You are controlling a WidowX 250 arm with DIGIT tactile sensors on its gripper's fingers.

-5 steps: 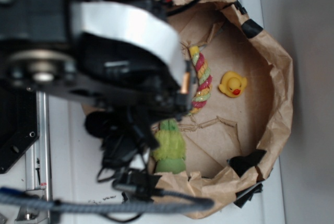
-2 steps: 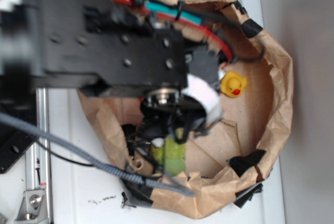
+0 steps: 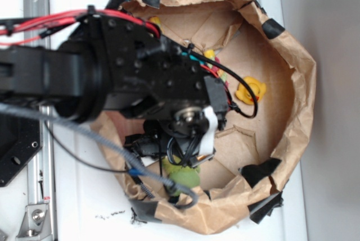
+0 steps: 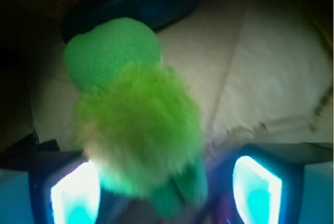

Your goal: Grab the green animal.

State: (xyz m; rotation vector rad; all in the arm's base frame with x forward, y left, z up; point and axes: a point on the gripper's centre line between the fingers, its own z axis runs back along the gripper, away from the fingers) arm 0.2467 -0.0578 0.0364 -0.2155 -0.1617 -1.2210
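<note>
Straddling the green animal (image 4: 136, 130) with the gripper (image 4: 166, 190) spread wide, fingers (image 4: 73, 192) flanking its fuzzy body but gripping nothing yet, apparently lining up for a close. Lying near the paper bag's (image 3: 292, 72) bottom edge; beyond, the yellow duck (image 3: 252, 92) toward the right rim.

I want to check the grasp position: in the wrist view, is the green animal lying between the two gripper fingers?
Yes, the green animal sits between the two fingers, which stand apart on either side.
</note>
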